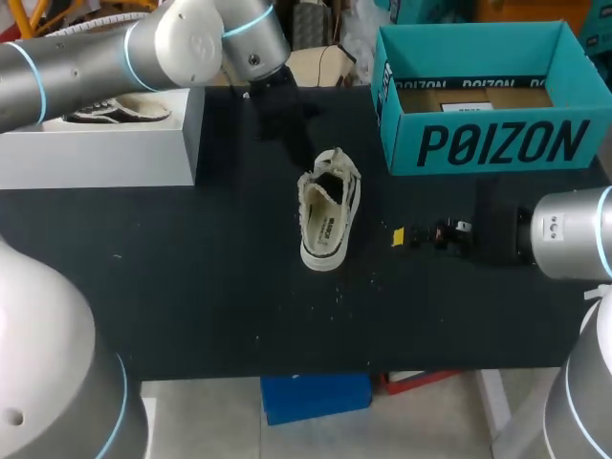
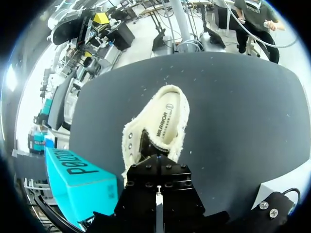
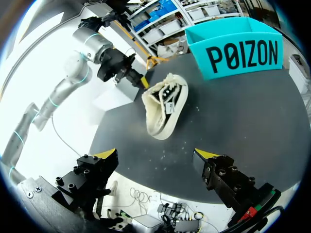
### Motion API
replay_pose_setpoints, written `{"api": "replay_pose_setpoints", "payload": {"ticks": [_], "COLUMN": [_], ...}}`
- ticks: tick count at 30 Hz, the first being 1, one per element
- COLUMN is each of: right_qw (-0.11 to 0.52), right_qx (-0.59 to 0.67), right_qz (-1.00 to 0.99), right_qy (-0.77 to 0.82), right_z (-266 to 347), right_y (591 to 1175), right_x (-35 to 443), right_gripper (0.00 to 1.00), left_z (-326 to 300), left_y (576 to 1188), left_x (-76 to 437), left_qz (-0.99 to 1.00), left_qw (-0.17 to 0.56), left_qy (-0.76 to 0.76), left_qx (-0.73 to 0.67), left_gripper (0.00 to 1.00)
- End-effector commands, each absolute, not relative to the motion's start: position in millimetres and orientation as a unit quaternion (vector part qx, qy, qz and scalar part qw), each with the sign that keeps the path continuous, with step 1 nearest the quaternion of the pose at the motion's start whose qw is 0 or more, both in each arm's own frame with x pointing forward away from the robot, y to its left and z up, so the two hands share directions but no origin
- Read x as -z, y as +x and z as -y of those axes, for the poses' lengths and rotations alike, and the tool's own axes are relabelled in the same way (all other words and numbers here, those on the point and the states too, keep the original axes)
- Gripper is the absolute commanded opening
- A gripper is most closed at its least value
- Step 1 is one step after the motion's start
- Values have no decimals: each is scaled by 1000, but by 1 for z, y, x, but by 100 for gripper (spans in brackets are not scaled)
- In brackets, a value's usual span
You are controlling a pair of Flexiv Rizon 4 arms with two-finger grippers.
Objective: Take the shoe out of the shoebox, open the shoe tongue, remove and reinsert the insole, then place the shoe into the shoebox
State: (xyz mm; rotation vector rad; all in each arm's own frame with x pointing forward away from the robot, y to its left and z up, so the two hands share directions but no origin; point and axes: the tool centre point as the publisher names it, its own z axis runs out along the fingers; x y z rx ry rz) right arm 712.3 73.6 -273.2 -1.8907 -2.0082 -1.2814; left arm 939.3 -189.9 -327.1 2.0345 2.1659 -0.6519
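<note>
A cream shoe (image 1: 328,215) with a dark side lies on the black table (image 1: 191,287), its printed insole showing. The open teal shoebox (image 1: 478,96) stands at the back right. My left gripper (image 1: 287,120) hangs over the shoe's far, laced end. In the left wrist view its shut fingers (image 2: 156,162) sit just above the shoe (image 2: 160,121); whether they touch it I cannot tell. My right gripper (image 1: 400,236) is held well above the table at the shoe's right. Its yellow tips stand wide open (image 3: 158,155), with the shoe (image 3: 165,104) ahead of them.
A white block (image 1: 105,153) at the back left carries another shoe (image 1: 115,112). The shoebox (image 3: 240,48) stands beyond the right gripper, and beside the left gripper (image 3: 141,80) in its own view (image 2: 80,179). Small crumbs lie near the shoe.
</note>
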Motion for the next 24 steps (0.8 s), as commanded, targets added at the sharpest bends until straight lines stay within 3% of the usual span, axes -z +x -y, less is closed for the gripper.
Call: {"api": "replay_pose_setpoints", "payload": {"ticks": [1, 16, 24], "right_qw": [50, 50, 50], "right_qx": [421, 421, 421], "right_qz": [659, 659, 659], "right_qy": [-621, -621, -621], "right_z": [-73, -73, -73], "right_y": [711, 711, 711], "right_x": [273, 273, 273], "right_gripper": [100, 100, 100], "left_z": [198, 217, 213], "left_y": [934, 918, 922], "left_x": [329, 378, 351], "left_qz": [-711, -701, -704], "left_qw": [41, -6, 18], "left_qy": [674, 684, 680], "left_qx": [198, 201, 204], "left_gripper": [0, 0, 0]}}
